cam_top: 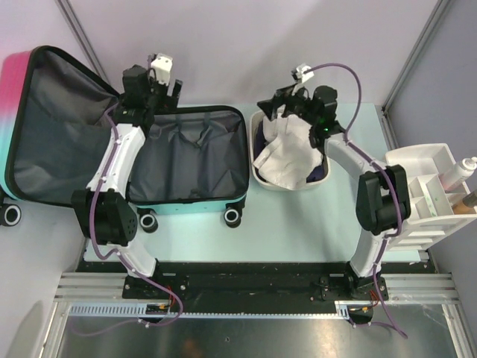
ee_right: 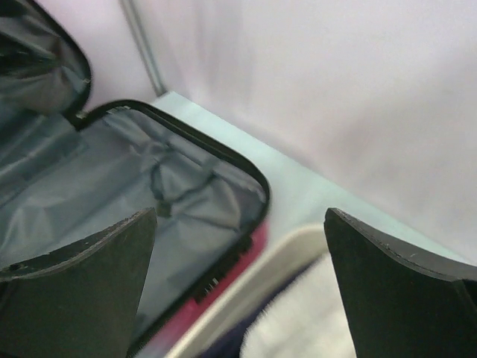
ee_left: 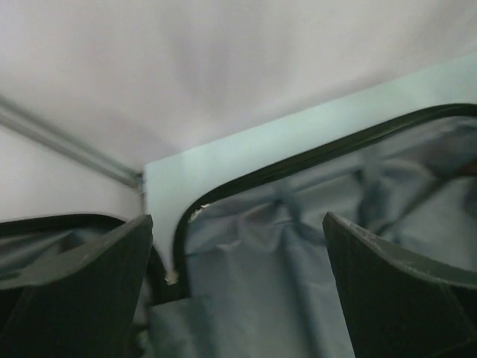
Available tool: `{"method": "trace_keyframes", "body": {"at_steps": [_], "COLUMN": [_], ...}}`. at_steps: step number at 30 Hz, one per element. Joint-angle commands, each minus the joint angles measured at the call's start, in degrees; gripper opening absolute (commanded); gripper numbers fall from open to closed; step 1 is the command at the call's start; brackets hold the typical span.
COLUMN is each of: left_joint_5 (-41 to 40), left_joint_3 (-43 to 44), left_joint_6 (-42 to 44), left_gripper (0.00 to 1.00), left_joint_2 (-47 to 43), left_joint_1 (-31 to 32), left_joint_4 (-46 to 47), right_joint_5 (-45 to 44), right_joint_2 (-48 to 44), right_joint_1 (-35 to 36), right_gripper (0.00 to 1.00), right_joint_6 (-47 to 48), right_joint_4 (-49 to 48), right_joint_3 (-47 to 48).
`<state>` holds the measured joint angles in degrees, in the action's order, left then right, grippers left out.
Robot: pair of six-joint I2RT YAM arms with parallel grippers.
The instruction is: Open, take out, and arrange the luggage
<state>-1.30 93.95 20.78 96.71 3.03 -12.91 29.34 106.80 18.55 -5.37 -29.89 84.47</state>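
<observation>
Closest to the lens in each wrist view stand the jaws themselves, dark and blurred at the bottom corners. I read the left jaws as spread wide with nothing between them. Past them I see the wrinkled grey lining of the luggage, edged by its black zipper trim.

The right jaws are just as wide and grip nothing. Below them lies a white cloth, too blurred for me to tell whether it touches them, beside the pale rim of a tub.

From above, I see the luggage lying open toward the left end of the worktop. Its base half sits flat, with the wheels toward the near edge. Its lid is swung out past the worktop's left edge and tilted up, with pink-to-teal shell showing along its outer side.

My left arm reaches across the hinge line, so the left jaws hang over the luggage's far edge where the two halves meet.

The tub sits just beside the luggage's right side, toward the far edge. It holds the cloth, with a dark blue item under it. The right jaws hover above the tub's far end.

At the worktop's right edge stands a white compartment organiser with a pale bottle-like item in it.
</observation>
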Motion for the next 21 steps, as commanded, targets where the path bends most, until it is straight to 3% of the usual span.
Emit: {"method": "trace_keyframes", "body": {"at_steps": [1,3,7,10,14,21], "left_joint_5": [8.4,13.1,14.7,16.2,16.2,12.5], "left_joint_3": [7.7,8.5,7.9,7.0,6.0,7.4], "left_joint_6": [-5.8,-5.7,-10.9,-13.8,-15.6,-15.4], "left_gripper": [1.0,1.0,1.0,1.0,1.0,1.0], "left_joint_2": [2.2,3.0,5.9,7.0,7.5,6.7], "left_joint_1": [4.1,5.0,5.8,5.8,6.1,7.4], "left_joint_4": [-17.3,-21.4,-25.0,-26.1,-26.0,-25.5], "right_joint_5": [-5.2,-5.0,-5.6,-5.9,-7.1,-8.2], "right_joint_2": [-6.5,-7.6,-8.5,-9.7,-13.4,-17.3], "right_joint_1": [-3.8,-6.6,-10.6,-13.4,-15.7,-15.7], "right_gripper": [1.0,1.0,1.0,1.0,1.0,1.0], "right_joint_6": [2.6,3.2,4.2,4.7,5.2,8.3], "right_joint_4": [20.2,25.8,40.4,45.8,46.9,47.1], "right_joint_3": [4.9,6.0,6.5,4.0,-2.9,-5.1]}}
